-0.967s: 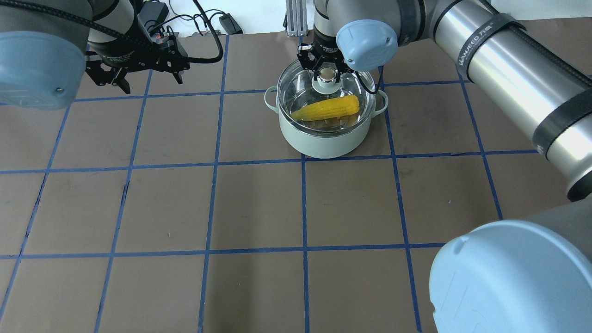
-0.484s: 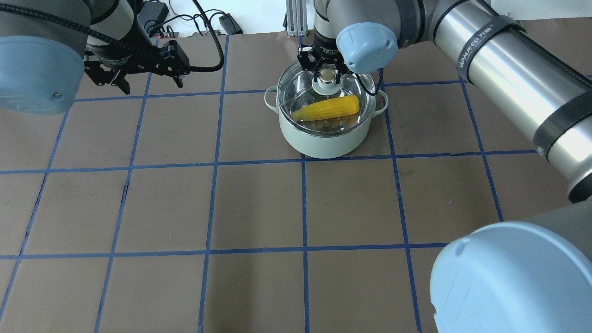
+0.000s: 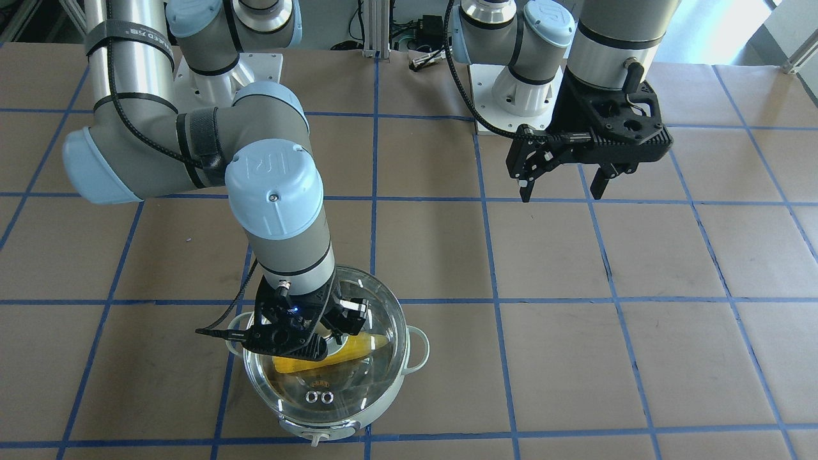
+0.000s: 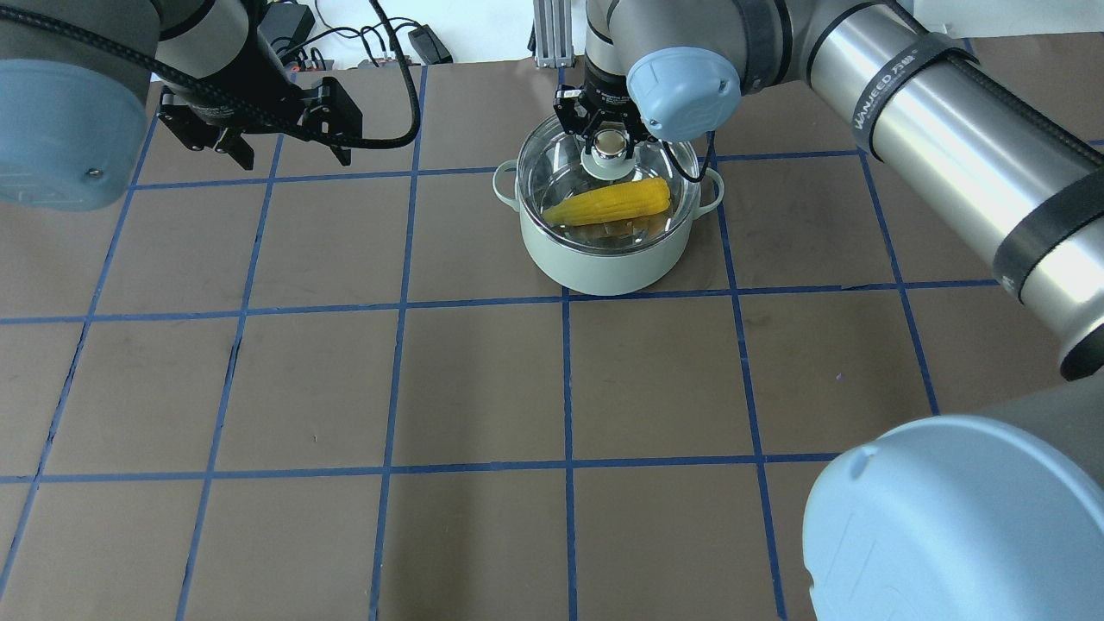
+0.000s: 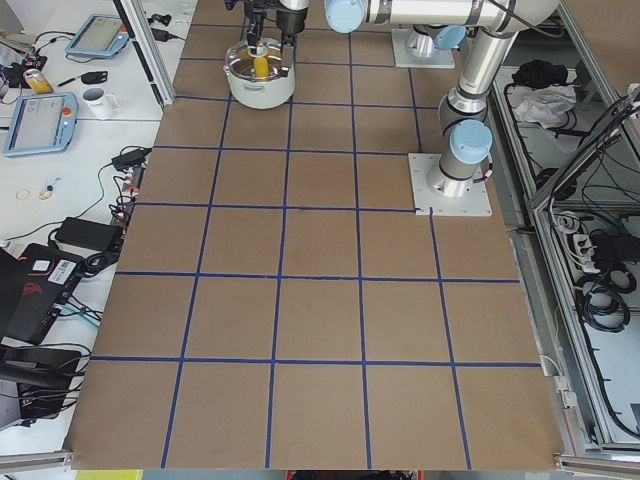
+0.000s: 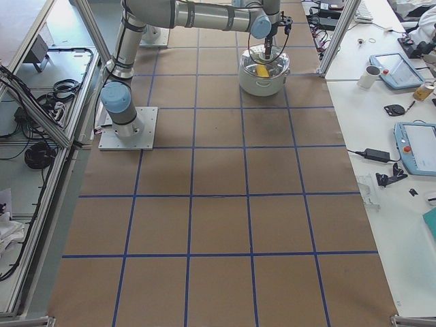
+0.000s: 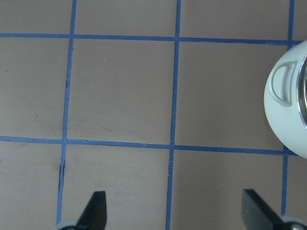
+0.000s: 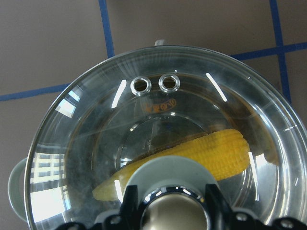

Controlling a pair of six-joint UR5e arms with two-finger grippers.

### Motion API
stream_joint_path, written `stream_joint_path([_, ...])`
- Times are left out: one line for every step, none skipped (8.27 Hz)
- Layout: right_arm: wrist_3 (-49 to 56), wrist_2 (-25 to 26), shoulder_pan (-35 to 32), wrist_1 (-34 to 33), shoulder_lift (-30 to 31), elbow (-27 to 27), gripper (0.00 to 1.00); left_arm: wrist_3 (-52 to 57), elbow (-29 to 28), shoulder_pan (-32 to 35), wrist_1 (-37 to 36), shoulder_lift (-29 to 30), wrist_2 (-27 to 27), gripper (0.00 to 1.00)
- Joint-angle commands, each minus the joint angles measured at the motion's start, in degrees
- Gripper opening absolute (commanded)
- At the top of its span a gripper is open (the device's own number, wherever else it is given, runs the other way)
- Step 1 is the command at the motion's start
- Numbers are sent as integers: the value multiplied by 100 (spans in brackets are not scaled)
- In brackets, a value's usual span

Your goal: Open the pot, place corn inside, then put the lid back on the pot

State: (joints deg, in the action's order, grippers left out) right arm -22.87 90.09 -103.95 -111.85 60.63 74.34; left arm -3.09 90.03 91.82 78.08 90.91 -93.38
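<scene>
The pale mint pot (image 4: 604,267) stands at the far middle of the table. The clear glass lid (image 4: 561,168) rests on it, and the yellow corn (image 4: 612,203) lies inside under the glass. My right gripper (image 4: 611,138) is above the lid with a finger on each side of the shiny knob (image 8: 175,211), shut on it. The corn (image 8: 216,153) and the two vent rings (image 8: 156,84) show through the lid in the right wrist view. My left gripper (image 4: 293,159) is open and empty, hovering left of the pot. The pot's handle (image 7: 283,88) shows at the right edge of the left wrist view.
The table is brown paper with a blue tape grid (image 4: 565,388). Cables and power bricks (image 4: 414,39) lie past the far edge. In the front-facing view the left gripper (image 3: 561,190) hangs near its base plate (image 3: 511,102), far from the pot (image 3: 348,428).
My left gripper has drifted a little toward the pot, still open. The right gripper stays at the lid knob; the lid and corn have not moved.
</scene>
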Motion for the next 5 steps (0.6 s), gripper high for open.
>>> stream_joint_path([-60,70,-3,-91,19,80,13,151,-29,11,181,-3,39,100])
stream_joint_path([-60,70,-3,-91,19,81,13,151,-29,11,642,5,30,100])
stream_joint_path([-60,9,-3,-100,11,72,13,151,-55,2,951,-3,39,100])
stream_joint_path([-77,9,-3,-100,11,72,13,142,-73,2,980,-12,39,100])
stream_joint_path([-77,17,-3,-161,2,72,13,142,-73,2,981,-30,30,100])
